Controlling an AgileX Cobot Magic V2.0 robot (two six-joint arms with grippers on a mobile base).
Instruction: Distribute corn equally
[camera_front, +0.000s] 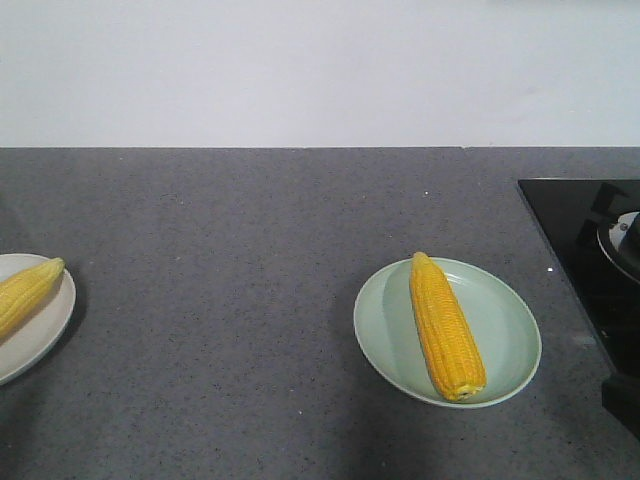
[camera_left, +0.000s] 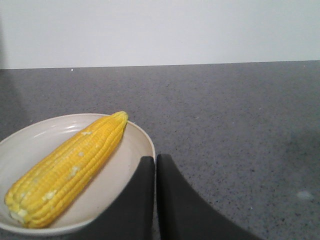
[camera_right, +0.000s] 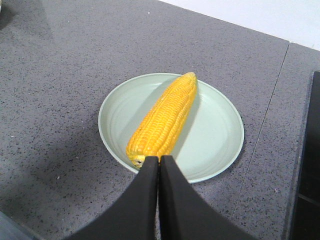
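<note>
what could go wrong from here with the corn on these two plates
1. The cob on the green plate lies loose on a shallow dish, so a nudge from the shut right gripper, now off to the right of the plate, may roll it onto the counter.
2. The cob on the white plate sits near the left gripper; a careless approach might push plate and cob.
3. The white plate lies partly outside the front view, so errors there could go unseen.

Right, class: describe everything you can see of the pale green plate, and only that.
The pale green plate is round and shallow with a smooth, matte, plastic-looking surface and a low raised rim. It sits flat on the grey speckled counter, left of the black cooktop. One yellow corn cob lies across its middle, pointed tip away from the robot. The shut right gripper hovers off to its right; it is not touching the plate.
</note>
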